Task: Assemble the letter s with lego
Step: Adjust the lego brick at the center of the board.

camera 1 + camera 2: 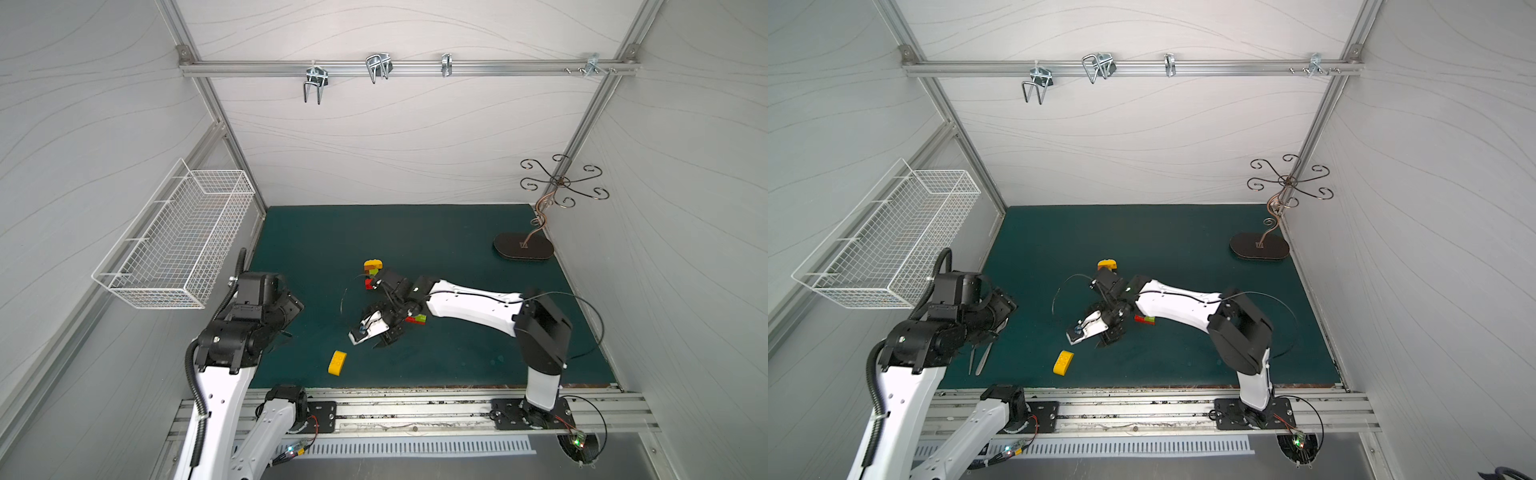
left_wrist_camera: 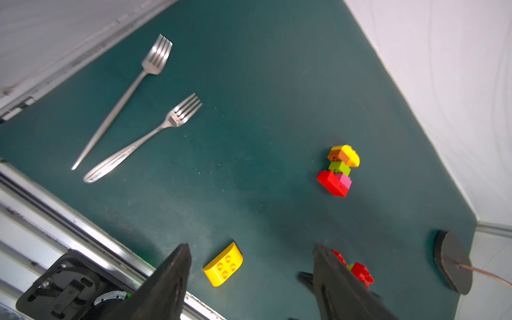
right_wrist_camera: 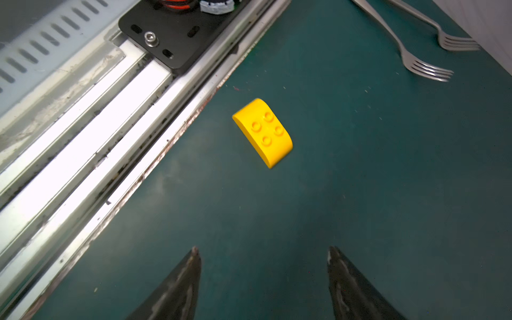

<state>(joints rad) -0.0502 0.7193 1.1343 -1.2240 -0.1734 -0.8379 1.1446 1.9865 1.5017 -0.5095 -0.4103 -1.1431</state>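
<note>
The loose yellow brick (image 1: 337, 363) sits on the dark green mat (image 1: 436, 232) near the metal front rail (image 1: 415, 405), well apart from the other bricks. Its studs face up. Its long axis runs roughly front to back, with the far end leaning a little right. It is smooth, glossy plastic with flat sides, a top that curves down at both ends, and four round studs in the middle.

The right gripper (image 3: 263, 248) hangs over the mat near it, to its right and a little further back. Its fingers are spread with nothing between them, and they aim toward the brick.

Further back, a joined row of bricks (image 2: 339, 171) also runs front to back. A yellow round-topped piece is at the far end, then orange-brown, lime green and pink, with a red oblong nearest the front. The right arm hides part of the row in both top views.

A small red and lime clump (image 1: 417, 319) lies under that arm's forearm.

The left gripper (image 2: 251, 246) is raised over the mat's left side, fingers apart and holding nothing. Two shiny steel forks (image 2: 144, 141) lie side by side there.
</note>
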